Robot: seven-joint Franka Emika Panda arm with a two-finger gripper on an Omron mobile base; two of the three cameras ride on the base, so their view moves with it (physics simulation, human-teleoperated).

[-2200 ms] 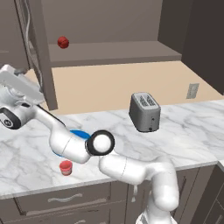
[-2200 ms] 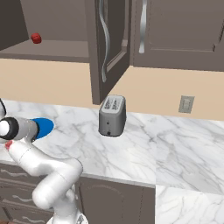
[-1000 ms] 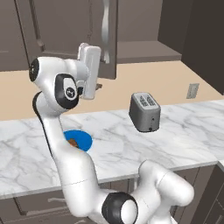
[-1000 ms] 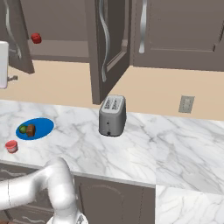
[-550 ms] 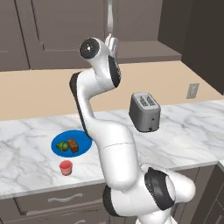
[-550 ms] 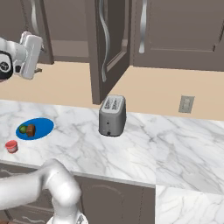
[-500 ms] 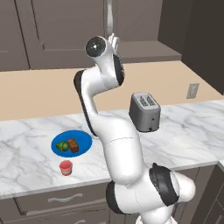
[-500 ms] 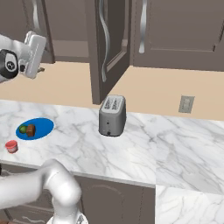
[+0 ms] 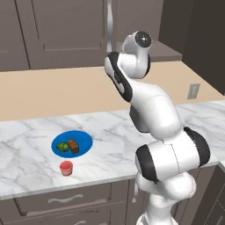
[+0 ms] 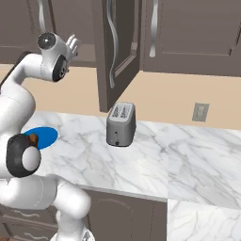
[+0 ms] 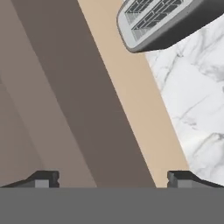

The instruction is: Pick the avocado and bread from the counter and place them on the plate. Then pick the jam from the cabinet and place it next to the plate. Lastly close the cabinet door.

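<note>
Egg-shaped avocado, blocky bread on flat round plate.

We see soft, even light everywhere; nothing shines too bright and nothing is very dark; the counter looks pale and clear; the toaster drops a faint shadow at six o'clock; every edge is sharp, with no blur or bending near the corners.

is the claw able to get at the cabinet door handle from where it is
Probably yes: the open claw is up beside the cabinet door, its curved handle bare, and nothing between them.
</note>
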